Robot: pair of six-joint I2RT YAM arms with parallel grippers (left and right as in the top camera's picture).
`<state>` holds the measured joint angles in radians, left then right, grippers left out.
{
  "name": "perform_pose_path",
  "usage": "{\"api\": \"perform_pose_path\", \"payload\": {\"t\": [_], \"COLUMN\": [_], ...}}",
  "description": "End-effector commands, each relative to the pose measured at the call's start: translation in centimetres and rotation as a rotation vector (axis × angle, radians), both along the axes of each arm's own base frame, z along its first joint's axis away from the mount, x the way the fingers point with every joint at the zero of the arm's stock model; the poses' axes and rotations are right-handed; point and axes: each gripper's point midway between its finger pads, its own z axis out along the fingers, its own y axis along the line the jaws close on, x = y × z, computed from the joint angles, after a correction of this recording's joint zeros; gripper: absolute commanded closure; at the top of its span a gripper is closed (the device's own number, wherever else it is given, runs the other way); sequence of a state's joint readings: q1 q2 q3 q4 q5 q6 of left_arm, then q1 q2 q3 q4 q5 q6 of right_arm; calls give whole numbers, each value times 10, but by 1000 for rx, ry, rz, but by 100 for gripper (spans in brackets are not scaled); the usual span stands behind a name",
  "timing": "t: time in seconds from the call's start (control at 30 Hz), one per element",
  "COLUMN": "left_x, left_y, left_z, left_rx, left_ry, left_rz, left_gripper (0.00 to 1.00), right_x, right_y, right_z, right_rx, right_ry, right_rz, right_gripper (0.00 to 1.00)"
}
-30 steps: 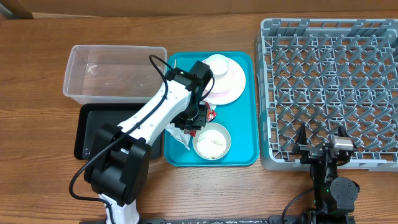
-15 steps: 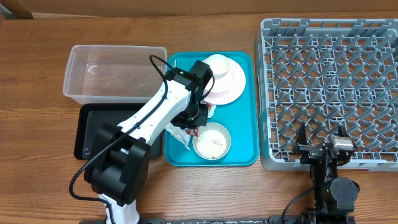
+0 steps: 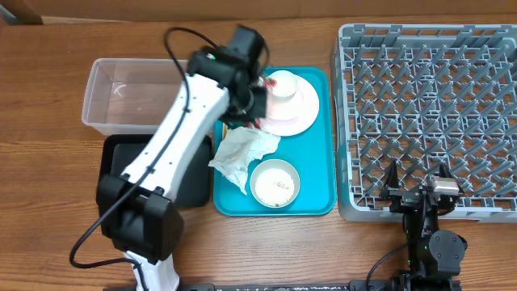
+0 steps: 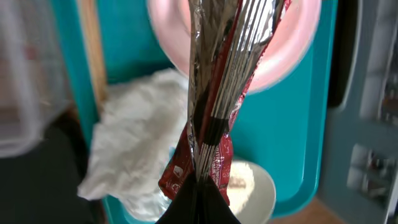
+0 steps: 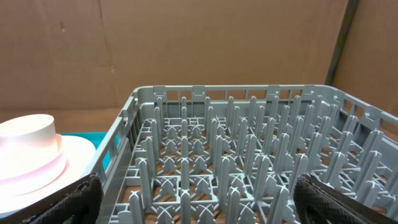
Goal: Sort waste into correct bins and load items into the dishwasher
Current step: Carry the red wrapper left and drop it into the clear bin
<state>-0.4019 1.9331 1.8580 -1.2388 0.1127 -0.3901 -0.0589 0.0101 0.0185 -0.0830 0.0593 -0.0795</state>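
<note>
Crinkled, shiny red wrapper [image 4: 211,112], apparently foil.

Prob. a robot test lab: wood table [image 3: 48,178], cardboard backdrop [image 5: 186,43], grey dish rack [image 3: 345,121] sat on tabletop.

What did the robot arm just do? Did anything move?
The left gripper closed on the red wrapper and lifted it off the teal tray, swinging toward the tray's far end. That uncovered the tissue. The bowl, plate and open right gripper stayed put.
</note>
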Motion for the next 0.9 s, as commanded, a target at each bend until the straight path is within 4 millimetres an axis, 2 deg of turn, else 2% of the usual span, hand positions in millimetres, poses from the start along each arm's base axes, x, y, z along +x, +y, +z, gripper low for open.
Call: {"api": "perform_pose_path", "payload": {"t": [0.0, 0.13, 0.27, 0.57, 0.77, 0.8, 0.83, 0.87], "left_x": [26, 45, 54, 57, 58, 58, 58, 59], "left_y": [50, 96, 134, 171, 190, 192, 192, 194], "left_z": [13, 11, 0, -53, -78, -81, -82, -84], "left_rx": [51, 73, 116, 202, 263, 262, 256, 255], "left_ry": [-67, -86, -78, 38, 85, 91, 93, 96], "left_rz": [185, 330, 426, 494, 523, 526, 528, 531], "left_gripper": [96, 96, 96, 96, 95, 93, 82, 57], "right_x": [0, 0, 0, 0, 0, 0, 0, 0], "right_y": [-2, -2, -2, -2, -2, -2, -2, -2], "right_z": [-3, -3, -3, -3, -3, -3, -3, -3], "right_rx": [-7, -7, -7, -7, -7, -7, -7, -7], "right_ry": [1, 1, 1, 1, 1, 1, 1, 1], "right_rz": [-9, -9, -9, -9, -9, -9, -9, -9], "right_gripper": [0, 0, 0, 0, 0, 0, 0, 0]}}
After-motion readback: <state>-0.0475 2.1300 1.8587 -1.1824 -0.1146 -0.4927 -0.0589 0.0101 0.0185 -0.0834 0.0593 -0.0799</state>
